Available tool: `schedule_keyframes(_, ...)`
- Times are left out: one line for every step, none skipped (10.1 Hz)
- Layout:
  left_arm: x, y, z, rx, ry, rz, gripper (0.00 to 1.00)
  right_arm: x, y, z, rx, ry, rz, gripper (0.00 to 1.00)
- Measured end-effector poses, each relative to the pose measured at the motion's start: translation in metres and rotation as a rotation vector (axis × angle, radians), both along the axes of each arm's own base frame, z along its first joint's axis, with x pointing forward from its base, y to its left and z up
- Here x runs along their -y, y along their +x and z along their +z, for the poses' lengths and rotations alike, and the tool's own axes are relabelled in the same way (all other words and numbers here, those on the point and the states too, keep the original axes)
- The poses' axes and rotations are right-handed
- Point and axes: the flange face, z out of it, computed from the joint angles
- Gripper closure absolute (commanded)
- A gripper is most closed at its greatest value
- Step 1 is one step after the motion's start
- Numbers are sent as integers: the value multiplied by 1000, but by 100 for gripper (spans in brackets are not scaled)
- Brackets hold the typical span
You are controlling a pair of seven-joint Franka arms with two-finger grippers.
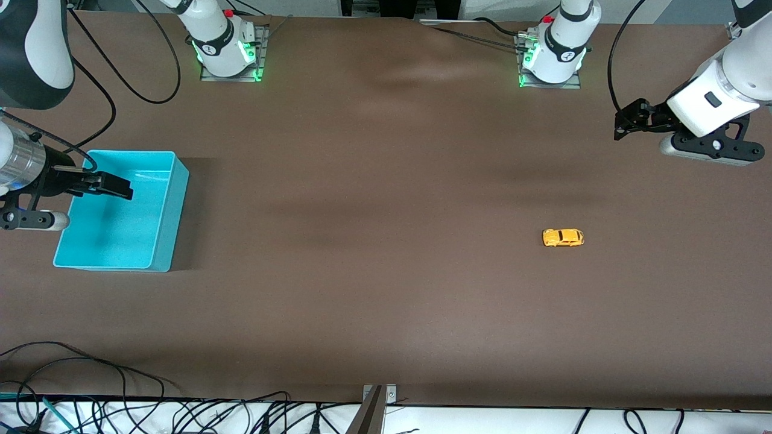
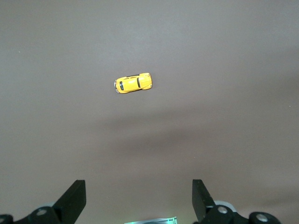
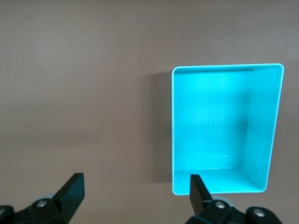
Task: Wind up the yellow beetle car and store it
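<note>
Front view: the yellow beetle car point(image 1: 563, 237) sits on its wheels on the brown desk point(image 1: 374, 289), toward the left arm's end, its long axis running along the desk's length; which end is its nose I cannot tell. The left end effector point(image 1: 621, 125) hangs over bare desk, fingers spread wide, holding nothing. The right end effector point(image 1: 123, 187) hovers over the turquoise bin point(image 1: 175, 205), also wide open and empty. Both arms reach in from the desk's ends.

One toy car point(image 1: 563, 237) is seen at the lower right of the front view, one bin point(image 1: 172, 211) at its left edge, and two grippers point(image 1: 627, 120) point(image 1: 114, 185) are counted.
</note>
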Motion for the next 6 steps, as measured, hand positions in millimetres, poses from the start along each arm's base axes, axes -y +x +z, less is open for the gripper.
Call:
schedule_keyframes(0,0,0,-1,0,0,0,1,0,0,-1,0,0,0)
schedule_keyframes(0,0,0,-3,0,0,0,2,0,0,-2,0,-2,0)
schedule_keyframes(0,-1,0,-8,1,0,0,3,0,0,-2,-1,-4,0)
schedule_keyframes(0,-2,-1,-13,1,0,0,3,0,0,-2,-1,-4,0)
schedule_keyframes(0,-2,-1,-15,1,0,0,3,0,0,-2,-1,-4,0)
schedule_keyframes(0,-2,-1,-15,2,0,0,3,0,0,-1,-1,-4,0)
